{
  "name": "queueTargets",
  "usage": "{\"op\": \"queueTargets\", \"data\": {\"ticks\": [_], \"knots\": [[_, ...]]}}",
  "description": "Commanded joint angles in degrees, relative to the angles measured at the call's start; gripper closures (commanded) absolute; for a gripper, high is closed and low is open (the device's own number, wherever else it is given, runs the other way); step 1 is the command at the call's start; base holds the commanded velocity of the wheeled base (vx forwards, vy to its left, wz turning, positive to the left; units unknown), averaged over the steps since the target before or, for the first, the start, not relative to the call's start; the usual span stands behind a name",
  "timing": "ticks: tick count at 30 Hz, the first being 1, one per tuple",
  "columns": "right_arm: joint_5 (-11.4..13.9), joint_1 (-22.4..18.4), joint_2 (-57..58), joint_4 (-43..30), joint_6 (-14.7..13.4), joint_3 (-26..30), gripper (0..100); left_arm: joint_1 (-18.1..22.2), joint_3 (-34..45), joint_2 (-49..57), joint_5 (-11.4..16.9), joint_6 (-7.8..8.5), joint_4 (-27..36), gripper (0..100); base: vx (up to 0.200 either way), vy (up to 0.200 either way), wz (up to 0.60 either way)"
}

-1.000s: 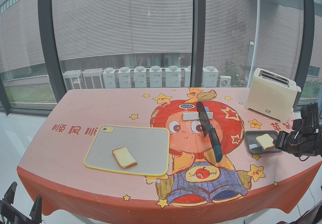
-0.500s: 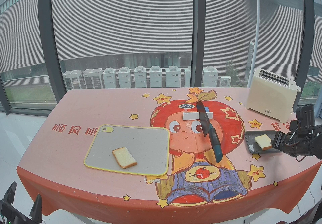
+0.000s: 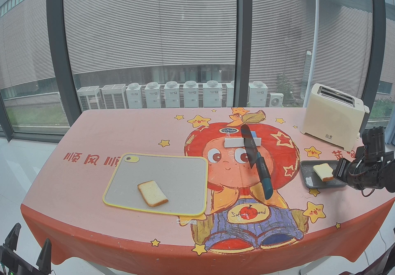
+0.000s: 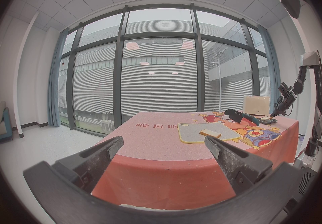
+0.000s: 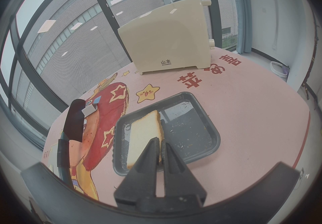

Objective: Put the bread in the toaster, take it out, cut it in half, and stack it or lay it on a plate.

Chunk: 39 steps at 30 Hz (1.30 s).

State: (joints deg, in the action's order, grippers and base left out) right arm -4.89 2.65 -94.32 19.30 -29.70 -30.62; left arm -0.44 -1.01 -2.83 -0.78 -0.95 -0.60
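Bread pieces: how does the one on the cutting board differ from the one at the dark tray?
The board bread lies flat and free on the cutting board; the tray bread is pinched at its edge by the right tool over the tray. The board bread looks browner, the tray bread paler. Both are small, roughly rectangular pieces of similar size.

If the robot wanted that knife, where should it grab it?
Probably the blue handle, from above, with fingers closing across its width. The knife has its dark blade propped on a white block, and the handle points toward the robot, low on the table.
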Motion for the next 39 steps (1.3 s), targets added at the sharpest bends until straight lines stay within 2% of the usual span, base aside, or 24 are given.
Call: {"op": "queueTargets", "data": {"ticks": [1, 6, 39], "knots": [[-0.03, -0.01, -0.43, 0.04, -0.36, -0.14, 100, 0.09, 1.01, -0.07, -0.01, -0.02, -0.02, 0, 0.000, 0.000, 0.00], [0.05, -0.01, -0.60, -0.05, -1.42, -0.75, 100, 0.00, 1.01, -0.07, -0.01, -0.02, -0.02, 0, 0.000, 0.000, 0.00], [-0.21, 0.08, -5.09, 5.05, -2.30, -0.67, 100, 0.00, 1.01, -0.07, -0.01, -0.02, -0.02, 0, 0.000, 0.000, 0.00]]}}
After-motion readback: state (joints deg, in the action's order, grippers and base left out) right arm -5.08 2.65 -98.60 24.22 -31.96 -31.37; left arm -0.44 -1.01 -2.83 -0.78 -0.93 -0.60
